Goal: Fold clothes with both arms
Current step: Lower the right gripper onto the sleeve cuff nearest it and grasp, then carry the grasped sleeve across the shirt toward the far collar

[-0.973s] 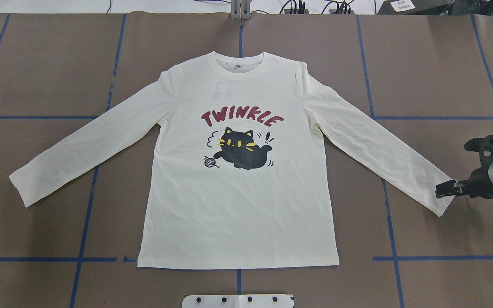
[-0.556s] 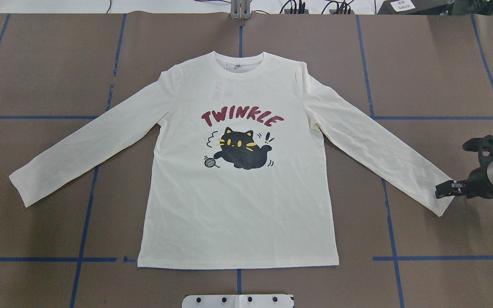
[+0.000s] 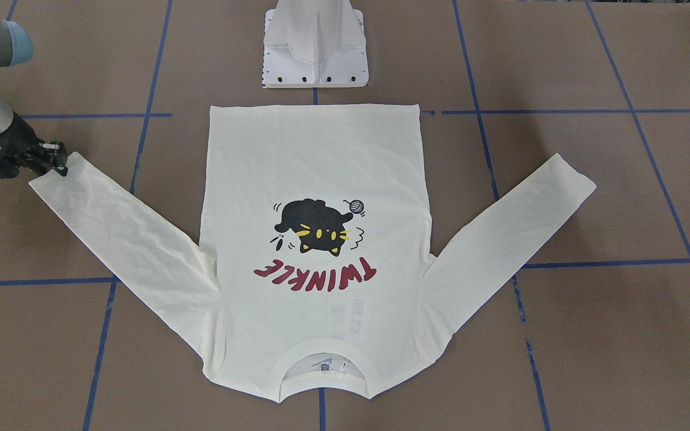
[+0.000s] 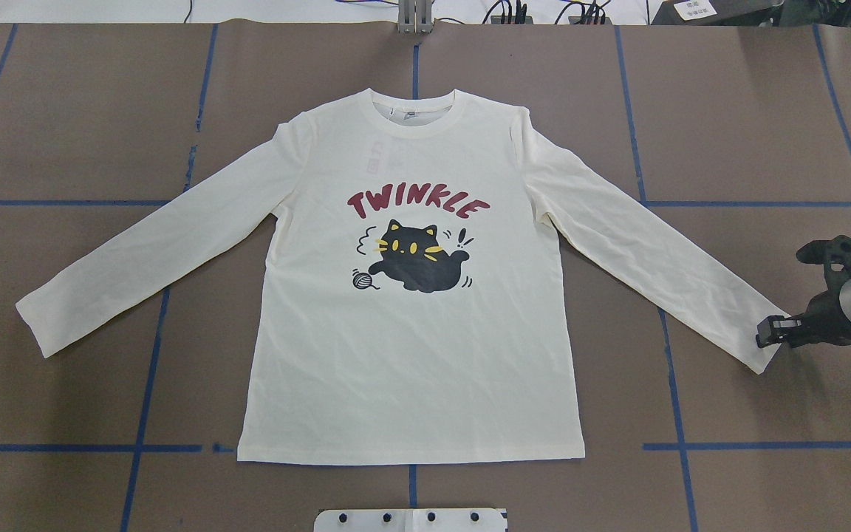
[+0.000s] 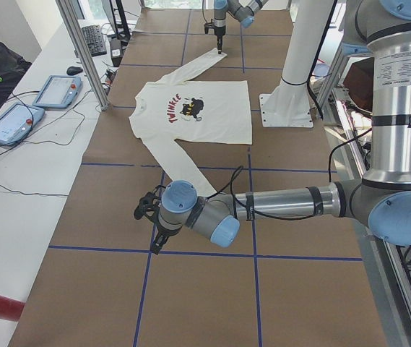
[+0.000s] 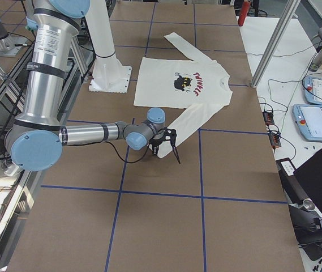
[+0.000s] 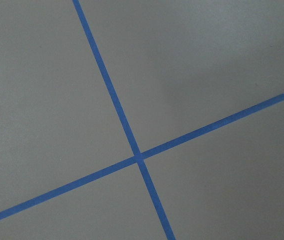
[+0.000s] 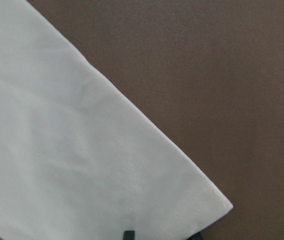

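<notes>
Counting one cream shirt (image 4: 411,355), flat and cat-print up, mid-bench (image 4: 63,111); two hands: my right hand (image 4: 764,336) closing at one cuff (image 4: 756,356), my left hand (image 5: 154,242) well apart, grip I cannot tell

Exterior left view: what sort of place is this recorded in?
Probably a robotics lab workcell: a brown table marked with a blue tape grid, two teach pendants on a side bench, and aluminium frame posts.

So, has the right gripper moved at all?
Yes, slightly. In the overhead view the right gripper has shifted a touch down the picture, still at the end of the sleeve cuff.
</notes>
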{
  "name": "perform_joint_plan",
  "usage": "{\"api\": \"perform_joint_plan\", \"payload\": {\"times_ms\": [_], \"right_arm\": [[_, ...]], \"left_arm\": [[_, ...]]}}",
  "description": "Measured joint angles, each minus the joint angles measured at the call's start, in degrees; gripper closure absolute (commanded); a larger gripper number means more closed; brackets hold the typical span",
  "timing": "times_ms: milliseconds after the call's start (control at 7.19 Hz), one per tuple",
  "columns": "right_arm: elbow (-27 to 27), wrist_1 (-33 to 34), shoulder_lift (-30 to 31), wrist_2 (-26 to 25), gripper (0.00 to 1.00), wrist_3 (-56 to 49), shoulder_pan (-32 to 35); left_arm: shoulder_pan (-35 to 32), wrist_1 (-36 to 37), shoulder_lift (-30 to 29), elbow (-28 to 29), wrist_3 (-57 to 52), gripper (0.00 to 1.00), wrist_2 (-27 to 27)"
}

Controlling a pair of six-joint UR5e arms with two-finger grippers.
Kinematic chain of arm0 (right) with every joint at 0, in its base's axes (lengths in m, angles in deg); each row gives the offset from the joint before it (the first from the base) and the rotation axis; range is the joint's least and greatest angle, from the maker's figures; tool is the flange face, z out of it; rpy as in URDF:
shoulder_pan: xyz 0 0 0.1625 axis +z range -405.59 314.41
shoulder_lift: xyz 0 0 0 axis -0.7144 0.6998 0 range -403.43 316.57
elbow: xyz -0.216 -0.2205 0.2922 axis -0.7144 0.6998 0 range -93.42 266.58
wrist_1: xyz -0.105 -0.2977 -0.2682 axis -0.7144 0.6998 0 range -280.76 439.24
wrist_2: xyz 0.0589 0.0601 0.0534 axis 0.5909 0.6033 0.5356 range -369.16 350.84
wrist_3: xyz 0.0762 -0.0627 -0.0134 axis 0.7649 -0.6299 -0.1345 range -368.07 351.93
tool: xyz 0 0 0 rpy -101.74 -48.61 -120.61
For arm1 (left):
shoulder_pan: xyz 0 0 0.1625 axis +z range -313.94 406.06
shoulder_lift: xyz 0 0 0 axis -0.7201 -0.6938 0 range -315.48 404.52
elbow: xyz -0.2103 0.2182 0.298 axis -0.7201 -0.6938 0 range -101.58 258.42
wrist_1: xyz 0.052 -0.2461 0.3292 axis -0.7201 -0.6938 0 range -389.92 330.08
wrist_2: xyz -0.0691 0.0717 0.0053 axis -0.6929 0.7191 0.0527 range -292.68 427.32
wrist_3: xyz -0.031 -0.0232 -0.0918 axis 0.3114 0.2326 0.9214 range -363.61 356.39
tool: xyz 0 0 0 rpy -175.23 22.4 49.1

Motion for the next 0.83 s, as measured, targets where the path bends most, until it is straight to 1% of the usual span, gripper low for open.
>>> {"api": "perform_joint_plan", "payload": {"times_ms": [417, 556, 695, 834], "right_arm": [[-0.57, -0.04, -0.02, 0.03, 1.0, 0.0, 0.0], [-1.58, -0.05, -0.04, -0.11, 1.0, 0.02, 0.07], [-2.95, -0.03, -0.45, -0.25, 1.0, 0.06, 0.1], [-3.62, 0.28, -2.21, -0.34, 1.0, 0.1, 0.16]], "left_arm": [[0.01, 0.02, -0.05, 0.17, 0.07, 0.0, 0.0], [0.01, 0.04, -0.11, 0.21, 0.09, 0.0, 0.0], [0.01, 0.02, -0.15, 0.27, 0.13, 0.0, 0.0], [0.01, 0.01, -0.18, 0.31, 0.17, 0.0, 0.0]]}}
